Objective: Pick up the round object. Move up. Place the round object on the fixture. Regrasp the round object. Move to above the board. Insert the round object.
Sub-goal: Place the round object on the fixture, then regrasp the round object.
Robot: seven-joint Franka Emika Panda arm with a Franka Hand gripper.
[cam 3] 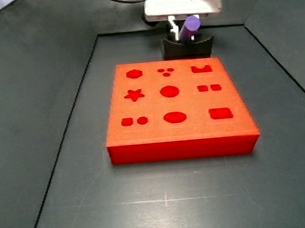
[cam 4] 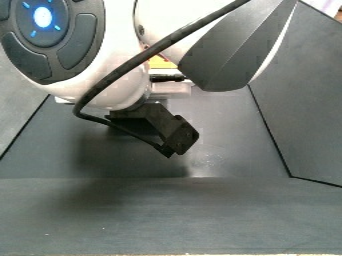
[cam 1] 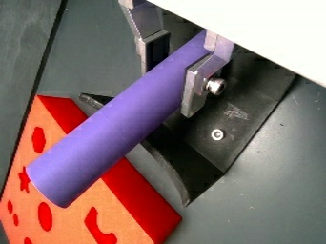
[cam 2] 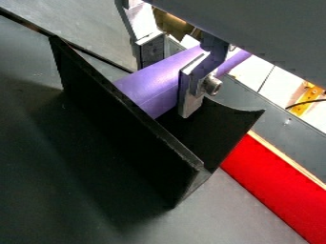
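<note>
Round object: purple peg, clamped in pincer, over fixture notch; end shows at 12 o'clock of board in a side view.
Desk: dark grey.
Board: red, w/ shaped holes, mid-desk.
Fixture: black, just past board's far edge.
Pincer: closed on peg; silver fingers either side.

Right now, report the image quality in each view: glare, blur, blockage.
In a wrist view the round object, clamped in the gripper, is sharp, evenly lit; in a wrist view the fixture is a dark, featureless mass; in a side view the board is saturated; in a side view the arm blocks much of the view.
</note>
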